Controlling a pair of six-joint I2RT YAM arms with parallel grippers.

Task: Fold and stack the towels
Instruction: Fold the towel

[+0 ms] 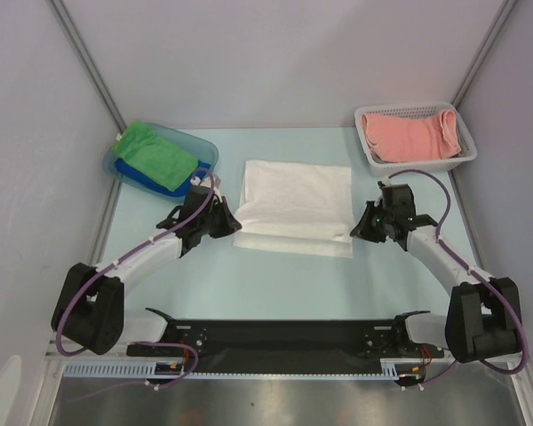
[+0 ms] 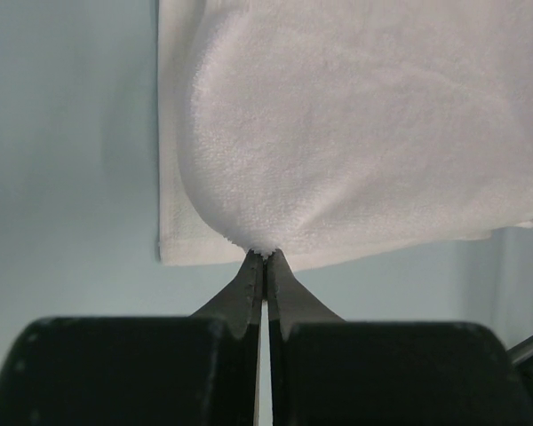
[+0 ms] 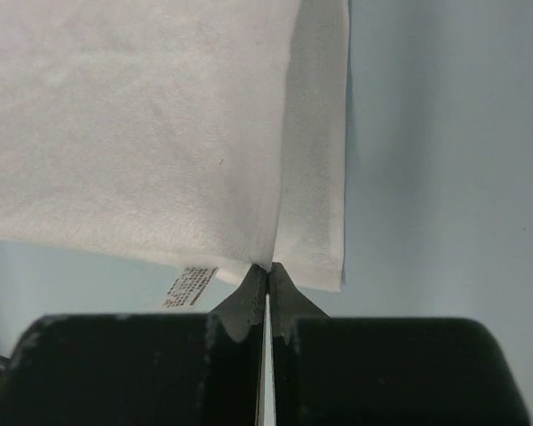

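A white towel [image 1: 295,202] lies in the middle of the table, its far half being folded over toward the near edge. My left gripper [image 1: 234,227] is shut on the towel's near left corner; in the left wrist view the tips [image 2: 265,257] pinch the lifted upper layer of the white towel [image 2: 355,133]. My right gripper [image 1: 354,232] is shut on the near right corner; in the right wrist view the tips [image 3: 268,268] pinch the edge of the white towel [image 3: 142,124], with its small white tag [image 3: 188,286] hanging below. A green towel [image 1: 156,153] lies on a blue towel [image 1: 133,175]. Salmon pink towels [image 1: 410,135] lie in the basket.
A blue plastic tray [image 1: 206,148] at the back left holds the green and blue towels. A white perforated basket [image 1: 415,161] stands at the back right. Grey walls close in the table on three sides. A black rail [image 1: 275,335] runs along the near edge.
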